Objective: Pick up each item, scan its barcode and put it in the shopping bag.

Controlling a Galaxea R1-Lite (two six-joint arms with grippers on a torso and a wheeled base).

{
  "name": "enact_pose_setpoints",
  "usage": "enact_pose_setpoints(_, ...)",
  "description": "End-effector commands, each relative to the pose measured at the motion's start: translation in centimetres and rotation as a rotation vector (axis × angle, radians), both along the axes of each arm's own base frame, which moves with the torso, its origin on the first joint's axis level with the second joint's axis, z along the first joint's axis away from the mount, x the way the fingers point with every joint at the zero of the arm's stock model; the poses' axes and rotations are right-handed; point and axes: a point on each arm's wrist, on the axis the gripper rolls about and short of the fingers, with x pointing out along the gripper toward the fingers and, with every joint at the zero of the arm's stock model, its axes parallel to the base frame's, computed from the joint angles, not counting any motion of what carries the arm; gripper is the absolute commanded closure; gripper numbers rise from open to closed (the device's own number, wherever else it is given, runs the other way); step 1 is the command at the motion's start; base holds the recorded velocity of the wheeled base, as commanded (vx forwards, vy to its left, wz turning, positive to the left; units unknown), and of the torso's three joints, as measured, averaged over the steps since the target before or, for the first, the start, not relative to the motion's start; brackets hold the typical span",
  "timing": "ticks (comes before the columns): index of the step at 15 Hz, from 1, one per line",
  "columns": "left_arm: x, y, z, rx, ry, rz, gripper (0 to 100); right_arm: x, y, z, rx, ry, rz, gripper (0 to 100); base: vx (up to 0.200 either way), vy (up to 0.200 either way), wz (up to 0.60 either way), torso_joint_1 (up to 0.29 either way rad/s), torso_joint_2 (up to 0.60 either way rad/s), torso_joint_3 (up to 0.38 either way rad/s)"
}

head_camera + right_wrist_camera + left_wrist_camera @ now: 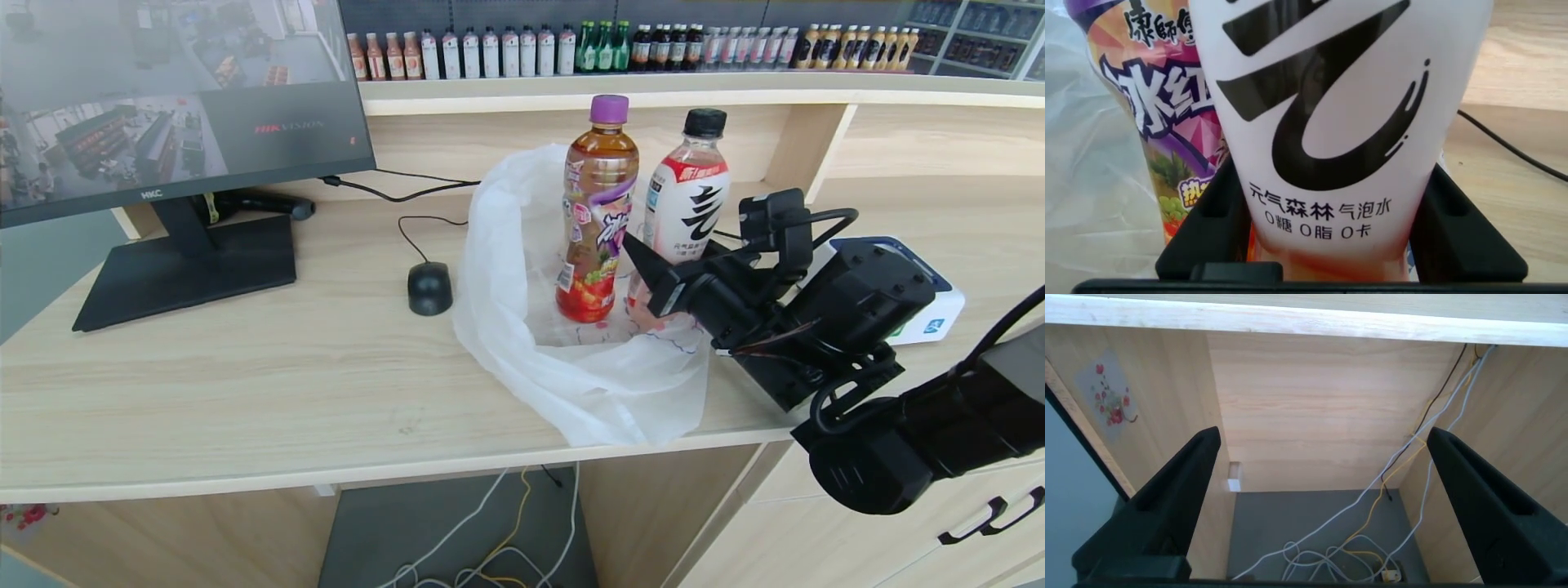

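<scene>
Now | white-labelled bottle (687, 200): black cap, upright | right pincer (655, 278) clamped

The counter (245, 384) is pale wood-grain board, smooth and matt; the shopping bag (506, 327) on it is thin translucent white plastic, crinkled, with a faint sheen. The tea bottle (596, 212) and the white-labelled bottle (690, 204) are clear glossy plastic with smooth printed wraps and ribbed plastic caps; the right gripper (1331, 196), the mouse (429, 287) and the monitor stand (188, 273) at far left look matt black plastic.
</scene>
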Motion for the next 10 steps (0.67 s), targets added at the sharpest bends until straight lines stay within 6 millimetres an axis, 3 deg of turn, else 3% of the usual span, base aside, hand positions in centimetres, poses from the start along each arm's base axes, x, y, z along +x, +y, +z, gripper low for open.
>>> enact_pose_setpoints(1, 0.0, 0.0, 0.0, 0.0, -0.001, 0.0, 0, 0.04, 0.04, -0.21, -0.002, 0.006, 0.0, 100, 0.0, 0.0, 0.0, 0.0, 0.0, 0.0)
enact_pose_setpoints(8, 0.0, 0.0, 0.0, 0.0, -0.001, 0.0, 0, 0.03, -0.02, -0.14, 0.001, 0.004, 0.003, 100, 0.0, 0.0, 0.0, 0.0, 0.0, 0.0)
enact_pose_setpoints(9, 0.0, 0.0, 0.0, 0.0, -0.001, 0.0, 0, 0.04, -0.01, -0.1, 0.002, 0.003, 0.003, 0, 0.0, 0.0, 0.0, 0.0, 0.0, 0.0)
enact_pose_setpoints(10, 0.0, 0.0, 0.0, 0.001, -0.001, 0.0, 0, 0.04, -0.01, -0.1, 0.003, 0.003, 0.003, 0, 0.0, 0.0, 0.0, 0.0, 0.0, 0.0)
